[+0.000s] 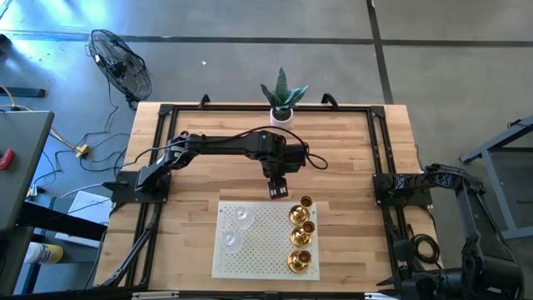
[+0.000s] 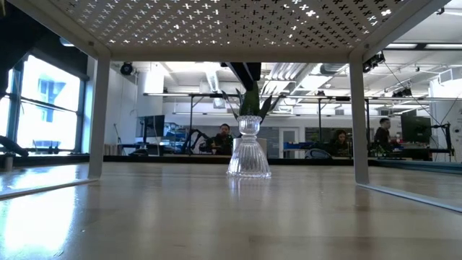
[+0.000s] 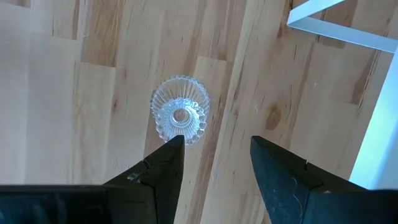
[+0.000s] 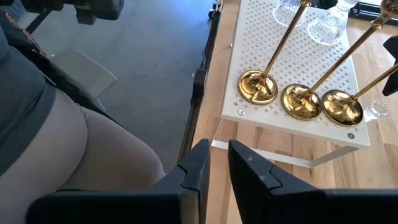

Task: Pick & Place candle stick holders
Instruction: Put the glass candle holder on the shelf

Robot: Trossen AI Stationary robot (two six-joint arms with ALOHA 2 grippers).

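A clear glass holder [image 3: 180, 117] stands upright on its wide foot on the bare wood, just off the far edge of the white perforated stand [image 1: 262, 250]; it also shows in the low view [image 2: 249, 153]. My left gripper [image 3: 217, 146] hangs open above it, pointing down, clear of its top [image 1: 277, 188]. Two more glass holders [image 1: 236, 227] stand on the stand's left half. Three gold brass holders [image 1: 301, 237] stand in a row along its right side and also show in the right wrist view [image 4: 298, 99]. My right gripper [image 4: 218, 163] waits over the table's front edge, fingers nearly together.
The stand is raised on thin legs [image 2: 99, 119] near the table's front middle. A white pot with a green plant [image 1: 282, 100] stands at the far edge. A person [image 4: 56, 124] is close to my right arm. Other people sit in the room beyond [image 2: 224, 139].
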